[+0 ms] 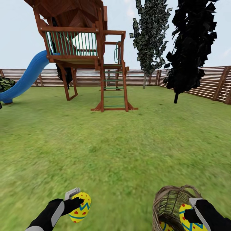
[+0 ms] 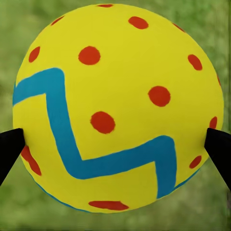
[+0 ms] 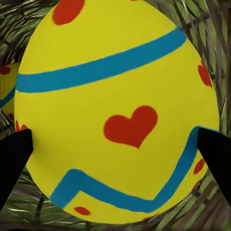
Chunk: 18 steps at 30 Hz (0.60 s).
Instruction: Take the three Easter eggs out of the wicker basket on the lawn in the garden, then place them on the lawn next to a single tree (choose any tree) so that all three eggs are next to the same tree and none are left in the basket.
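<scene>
Gripping w/ left gripper (image 1: 78, 201) clamped across the waist of a small yellow egg w/ blue zigzag and red spots (image 1: 80, 207), long axis tilted near upright over the mottled green lawn (image 1: 115, 144). Pinching w/ right gripper (image 1: 189, 215) a second yellow egg w/ blue bands and a red heart (image 3: 115, 110) inside the grey-brown woven wicker basket (image 1: 166, 200), long axis running roughly up toward the rim, third egg (image 1: 165, 226) lying beside it at the bottom. Prob. best lifting straight up, clearing the rim w/o snagging weave, keeping both pinches firm.

No readable txt, labels or nos. anywhere.

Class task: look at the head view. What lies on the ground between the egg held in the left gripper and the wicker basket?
Bare lawn. In the head view, no object sits between the egg in the left gripper and the wicker basket.
</scene>
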Motion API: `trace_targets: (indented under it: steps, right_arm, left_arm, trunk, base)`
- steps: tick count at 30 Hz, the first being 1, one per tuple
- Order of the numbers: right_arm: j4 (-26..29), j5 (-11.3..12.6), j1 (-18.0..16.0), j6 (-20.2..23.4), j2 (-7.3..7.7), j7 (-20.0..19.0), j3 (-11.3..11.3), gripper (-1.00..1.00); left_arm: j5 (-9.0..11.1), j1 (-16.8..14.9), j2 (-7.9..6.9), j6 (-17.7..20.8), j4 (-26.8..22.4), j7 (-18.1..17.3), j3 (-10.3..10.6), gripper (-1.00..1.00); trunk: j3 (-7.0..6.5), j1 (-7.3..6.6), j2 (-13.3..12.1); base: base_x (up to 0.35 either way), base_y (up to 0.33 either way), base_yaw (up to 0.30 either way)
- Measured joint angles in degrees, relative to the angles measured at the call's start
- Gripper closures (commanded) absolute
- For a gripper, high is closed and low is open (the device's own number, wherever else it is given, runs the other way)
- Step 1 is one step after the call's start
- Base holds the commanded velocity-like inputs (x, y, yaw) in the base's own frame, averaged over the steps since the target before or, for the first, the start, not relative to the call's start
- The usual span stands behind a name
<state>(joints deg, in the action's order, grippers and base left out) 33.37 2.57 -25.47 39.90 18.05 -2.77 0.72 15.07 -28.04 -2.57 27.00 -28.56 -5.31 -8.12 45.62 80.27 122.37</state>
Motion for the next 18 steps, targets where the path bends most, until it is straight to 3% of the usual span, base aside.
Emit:
trace_targets:
  steps: [18]
  right_arm:
    - [-0.03,-0.01,0.00,0.00,-0.77,0.02,-0.23,1.00]
  left_arm:
    - [0.24,-0.05,0.08,-0.21,-0.03,0.19,-0.39,1.00]
  trunk:
    - [-3.23,-3.95,-7.22]
  base:
    - [0.000,0.000,0.000]
